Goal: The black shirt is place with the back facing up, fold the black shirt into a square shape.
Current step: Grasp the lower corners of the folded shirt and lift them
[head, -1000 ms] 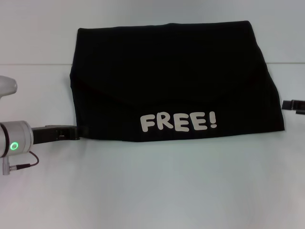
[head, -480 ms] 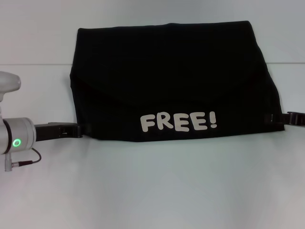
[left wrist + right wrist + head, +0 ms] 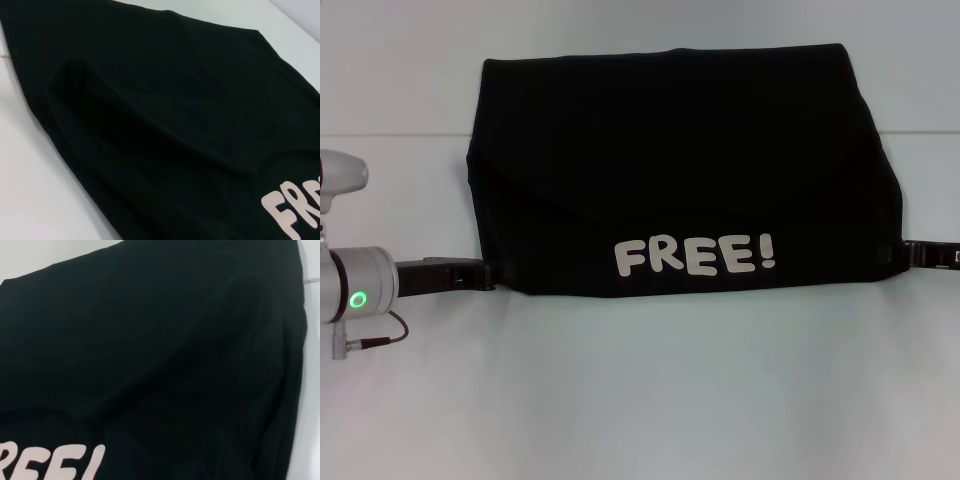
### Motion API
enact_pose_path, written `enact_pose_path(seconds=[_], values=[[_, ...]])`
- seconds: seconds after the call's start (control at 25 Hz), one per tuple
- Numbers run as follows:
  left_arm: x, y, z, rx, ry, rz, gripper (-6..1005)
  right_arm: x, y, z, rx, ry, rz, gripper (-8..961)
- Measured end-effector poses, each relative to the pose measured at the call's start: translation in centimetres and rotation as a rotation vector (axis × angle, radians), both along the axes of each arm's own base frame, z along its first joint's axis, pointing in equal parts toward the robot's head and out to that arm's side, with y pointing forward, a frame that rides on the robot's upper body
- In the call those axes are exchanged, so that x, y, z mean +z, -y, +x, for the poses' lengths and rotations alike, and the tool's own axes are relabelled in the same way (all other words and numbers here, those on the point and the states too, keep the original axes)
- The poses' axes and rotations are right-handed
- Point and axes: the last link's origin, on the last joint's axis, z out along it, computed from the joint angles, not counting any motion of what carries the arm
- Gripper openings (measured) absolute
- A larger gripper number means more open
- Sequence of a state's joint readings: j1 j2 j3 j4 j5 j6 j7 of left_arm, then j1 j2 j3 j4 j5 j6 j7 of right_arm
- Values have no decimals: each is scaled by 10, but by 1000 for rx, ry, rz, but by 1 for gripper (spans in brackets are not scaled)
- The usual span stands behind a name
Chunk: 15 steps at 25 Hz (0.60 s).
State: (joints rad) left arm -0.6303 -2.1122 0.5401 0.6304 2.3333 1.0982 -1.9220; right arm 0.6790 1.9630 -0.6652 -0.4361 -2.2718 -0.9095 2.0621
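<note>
Head view: black shirt [image 3: 680, 170] lies folded into a wide band on the white table [image 3: 640, 400], long axis running left to right, white "FREE!" print [image 3: 695, 257] along its near edge
Left side: left gripper [image 3: 480, 273] sits low on the table at the shirt's near-left corner, tips right at the fabric edge; can't tell from here whether its jaws are apart or clamped on cloth
Middle: a curved fold line sweeps across the upper layer, which bulges up in a soft ridge
Right side: right gripper [image 3: 910, 255] reaches in at the near-right corner, tips meeting the hem; jaw state can't be told either
Key relation: shirt lies between the two grippers, each about equally close to its own end, so the remaining fold looks like end over end across the long axis
</note>
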Motion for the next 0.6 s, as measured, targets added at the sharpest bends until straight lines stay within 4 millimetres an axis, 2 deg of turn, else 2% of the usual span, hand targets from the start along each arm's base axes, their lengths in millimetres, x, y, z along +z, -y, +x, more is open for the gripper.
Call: enact_pose_path(seconds=[0.4,0.52,0.6], values=[[4,3,0,10,22,-3,-1,9,14,7,23,-34,-7,138],[10,9,0,8,45,-20,-2,15,27,12,32,-73,-17,55],[16,16,0,2,65,-38,-2,19,37,14,44,-108,-31,56]])
